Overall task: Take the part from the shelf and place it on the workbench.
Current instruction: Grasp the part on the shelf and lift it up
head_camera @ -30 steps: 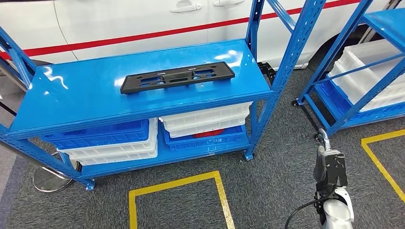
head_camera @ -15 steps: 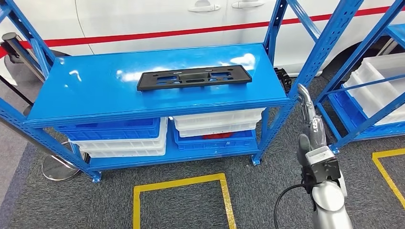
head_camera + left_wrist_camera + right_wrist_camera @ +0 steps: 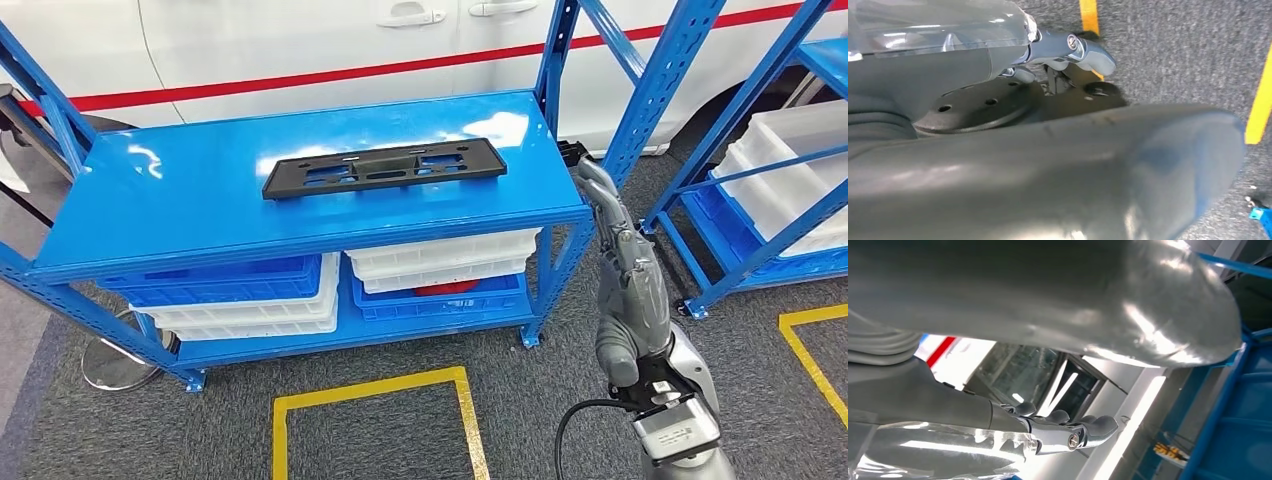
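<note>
The black part (image 3: 384, 168) lies flat mid-shelf (image 3: 190, 200), long axis along its back edge. The right hand (image 3: 625, 280), empty with fingers extended, is beside the shelf's right post (image 3: 650, 75); the left hand (image 3: 1068, 55) holds nothing.

no readable text, labels, brands, numbers or signs anywhere

The right arm (image 3: 672, 400) rises from the near right, silver at the forearm, reaching forward and up. Its robot hand (image 3: 625, 275) is stretched out, fingers (image 3: 597, 195) extended nearly straight and close together, holding nothing. The left robot hand (image 3: 1068, 50) hangs low, fingers loosely extended, holding nothing.
</note>
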